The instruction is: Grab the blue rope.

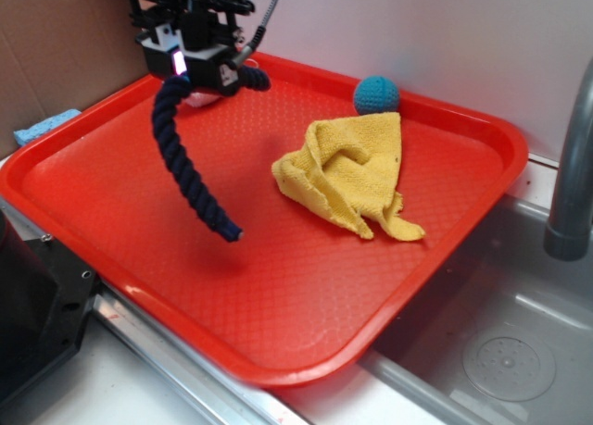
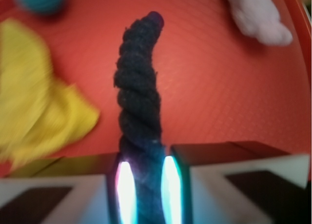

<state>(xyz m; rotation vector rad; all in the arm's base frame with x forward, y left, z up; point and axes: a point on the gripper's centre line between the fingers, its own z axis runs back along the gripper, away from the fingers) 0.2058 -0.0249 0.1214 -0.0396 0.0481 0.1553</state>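
Hanging from the end effector [image 1: 190, 68] right now, the blue rope [image 1: 185, 170]: pinched tight between the two lit pads, clear in the wrist view [image 2: 141, 112], with the long part curving down and out below toward the red tray [image 1: 278, 342] and a short stub poking out the far side. Looks light and pretty bendy, but with enough body from the thick twist to keep its arc instead of flopping straight down, so probably springy rather than limp. Grippy too, going by that rough braided surface, so not much risk of slipping. Best hold is likely right where it is now, close to one end, or nearer the middle for less swing. Lower tip seems just above the tray or barely touching, hard to call from the shadow alone. Off to the side of the end effector, a crumpled yellow cloth [image 1: 352, 170] and beyond it a teal ball [image 1: 376, 94]. Tucked under and behind the end effector, something pale and fuzzy [image 2: 256, 14], mostly hidden and blurry, no clue what. Rope caps not really readable either.
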